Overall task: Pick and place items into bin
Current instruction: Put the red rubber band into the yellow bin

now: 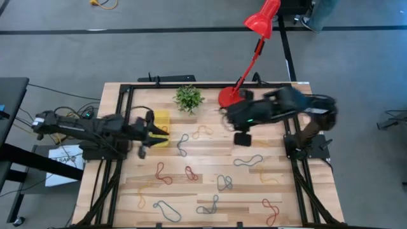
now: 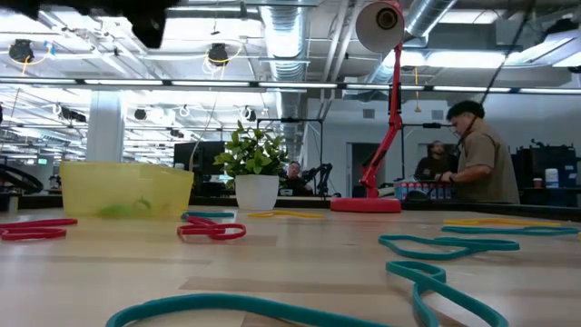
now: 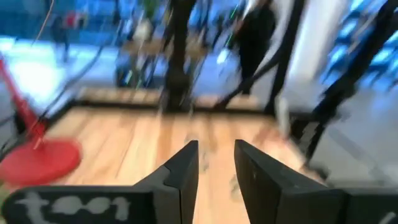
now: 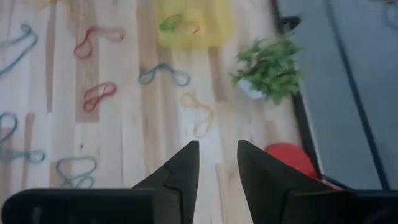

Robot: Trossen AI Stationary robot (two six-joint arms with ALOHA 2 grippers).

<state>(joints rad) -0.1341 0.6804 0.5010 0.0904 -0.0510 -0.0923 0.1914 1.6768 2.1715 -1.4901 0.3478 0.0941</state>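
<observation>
The yellow bin (image 1: pixel 163 121) sits left of the plant, with a green loop (image 4: pixel 171 25) lying inside it; the low view also shows the bin (image 2: pixel 125 188). Coloured loops lie flat on the wood: a blue-grey loop (image 1: pixel 182 145), an orange loop (image 1: pixel 202 131), a red loop (image 1: pixel 163 173), a teal loop (image 1: pixel 248 160) and several more toward the near edge. My left gripper (image 1: pixel 158 131) hovers at the bin, open by a narrow gap (image 3: pixel 216 163), and holds nothing. My right gripper (image 1: pixel 225 119), beside the lamp base, points toward the table's left, also narrowly open (image 4: pixel 217 163) and holding nothing.
A red lamp stands with its base (image 1: pixel 229 97) at the far edge, close to my right gripper. A small potted plant (image 1: pixel 189 98) stands between the lamp and the bin. Black frame rails run along the table's edges. People (image 2: pixel 477 154) are in the room beyond.
</observation>
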